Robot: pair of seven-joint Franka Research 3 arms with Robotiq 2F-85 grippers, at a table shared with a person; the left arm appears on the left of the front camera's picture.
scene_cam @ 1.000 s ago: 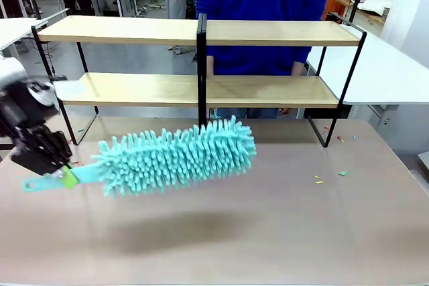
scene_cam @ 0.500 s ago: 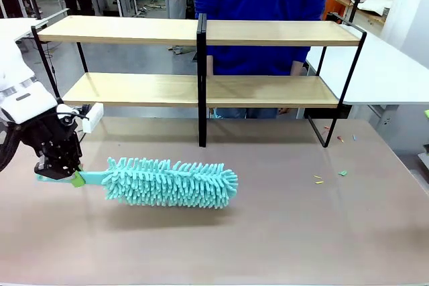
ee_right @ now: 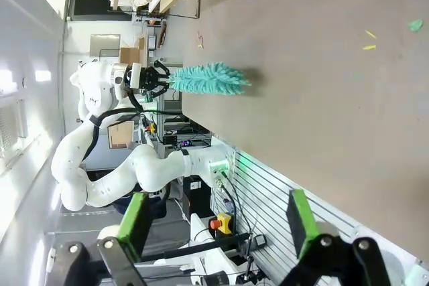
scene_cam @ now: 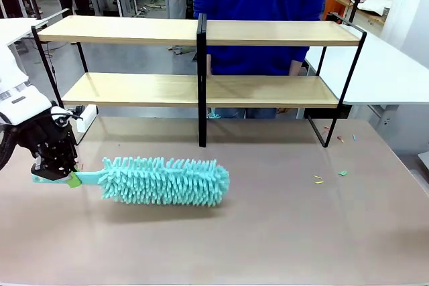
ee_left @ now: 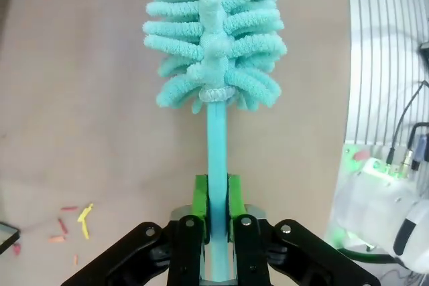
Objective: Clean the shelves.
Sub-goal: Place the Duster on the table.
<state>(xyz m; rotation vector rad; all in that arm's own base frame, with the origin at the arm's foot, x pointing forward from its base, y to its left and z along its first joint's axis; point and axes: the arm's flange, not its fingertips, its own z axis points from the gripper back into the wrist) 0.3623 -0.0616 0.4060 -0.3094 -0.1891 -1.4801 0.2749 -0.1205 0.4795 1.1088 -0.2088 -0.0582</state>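
Observation:
A teal microfibre duster (scene_cam: pixel 164 181) is held level just above the brown table with its fluffy head pointing right. My left gripper (scene_cam: pixel 57 174) is shut on its thin teal handle at the table's left side. In the left wrist view the green pads (ee_left: pixel 200 199) clamp the handle (ee_left: pixel 216 138) and the head (ee_left: pixel 214 31) stretches away from me. The shelves (scene_cam: pixel 201 38), light boards in a black frame, stand across the back of the table. My right gripper (ee_right: pixel 218 222) is open, with nothing between its fingers, off the table's edge.
A person in a blue top (scene_cam: pixel 261 5) stands behind the shelves. Small scraps (scene_cam: pixel 318 179) lie on the table at the right, and more scraps (ee_left: pixel 77 219) sit near the left gripper. A white table (scene_cam: pixel 382 72) adjoins on the right.
The left gripper has lowered the duster from tilted in the air to level just above the table, then moved it slightly left.

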